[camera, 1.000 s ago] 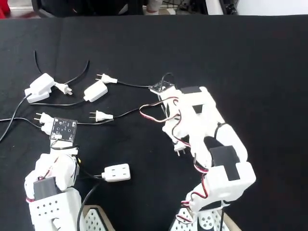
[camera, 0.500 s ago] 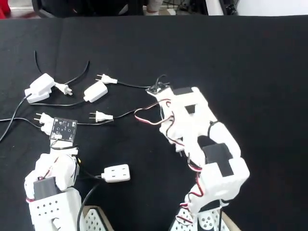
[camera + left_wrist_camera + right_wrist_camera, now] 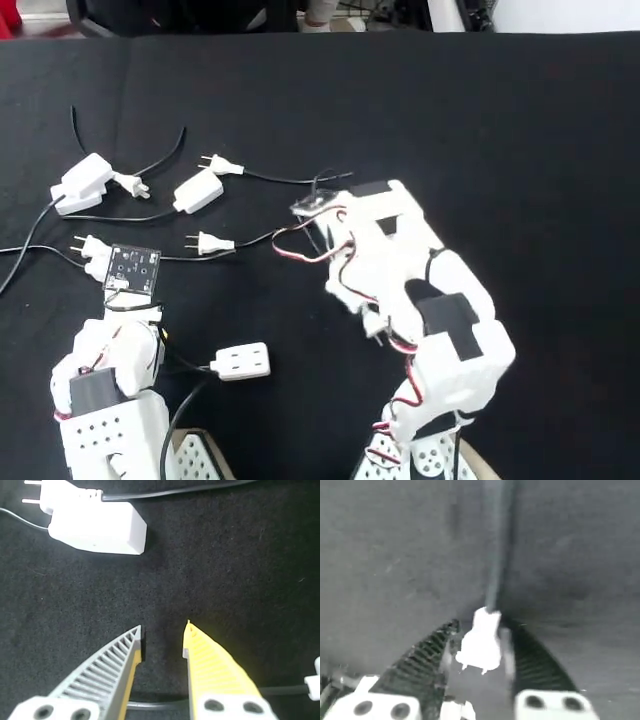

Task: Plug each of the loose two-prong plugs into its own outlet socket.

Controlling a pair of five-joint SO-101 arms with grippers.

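1. Looking down from above, a black table (image 3: 520, 130) is shown with two white robot arms at its near edge: the left arm (image 3: 105, 375) and the right arm (image 3: 430, 300).
2. The right gripper (image 3: 480, 630) is seen closed on a white two-prong plug (image 3: 481, 645). The plug is pinched between the two dark fingers with its prongs turned back toward the wrist, and its black cord (image 3: 495, 545) is led away over the table.
3. In the high view, this held plug (image 3: 375, 325) is found under the right arm, near the table's middle.
4. The left gripper (image 3: 163, 627) is held open by a modest gap above bare tabletop. Nothing is gripped between its grey and yellow fingers.
5. Ahead of the left gripper, a white block (image 3: 95, 530) is seen with a loose plug (image 3: 45, 495) right against it. Which of the table's blocks this is cannot be told.
6. In the high view, a far-left socket block (image 3: 85, 182) is shown with a small plug (image 3: 130, 183) at its end, and a middle socket block (image 3: 198, 190) with an upper plug (image 3: 222, 164) just beside it.
7. Nearer the arms, a left plug (image 3: 90, 245) and a centre plug (image 3: 210, 241) are laid apart from any socket.
8. A near socket block (image 3: 243, 359) is placed just beside the left arm's base.
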